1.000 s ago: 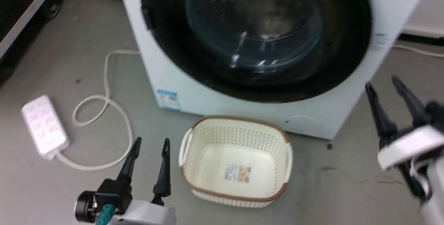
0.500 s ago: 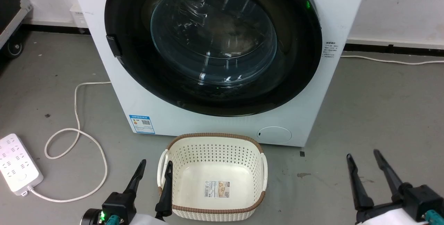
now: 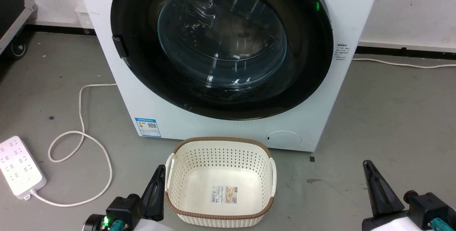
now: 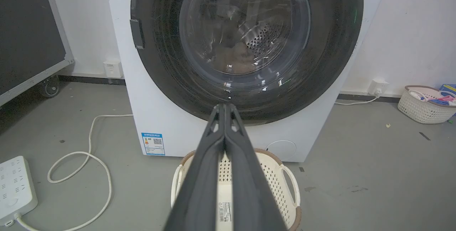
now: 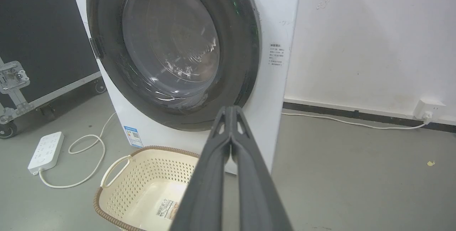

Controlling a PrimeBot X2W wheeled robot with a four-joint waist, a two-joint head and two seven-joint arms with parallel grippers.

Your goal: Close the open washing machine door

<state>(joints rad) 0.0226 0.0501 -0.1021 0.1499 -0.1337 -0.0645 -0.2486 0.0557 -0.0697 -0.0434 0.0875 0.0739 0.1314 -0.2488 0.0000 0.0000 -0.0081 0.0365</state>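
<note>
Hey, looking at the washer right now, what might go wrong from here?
The left pincer sits right beside the laundry basket; moving forward may knock it into the washing machine.
The washing machine door looks flush, but latching cannot be confirmed, so it might swing open.
The looped cable on the floor could snag the wheels.

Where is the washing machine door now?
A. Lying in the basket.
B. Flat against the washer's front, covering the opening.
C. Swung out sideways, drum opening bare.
B: the washing machine door lies flush on the white front of the washing machine, with no gap showing at its rim.
</note>
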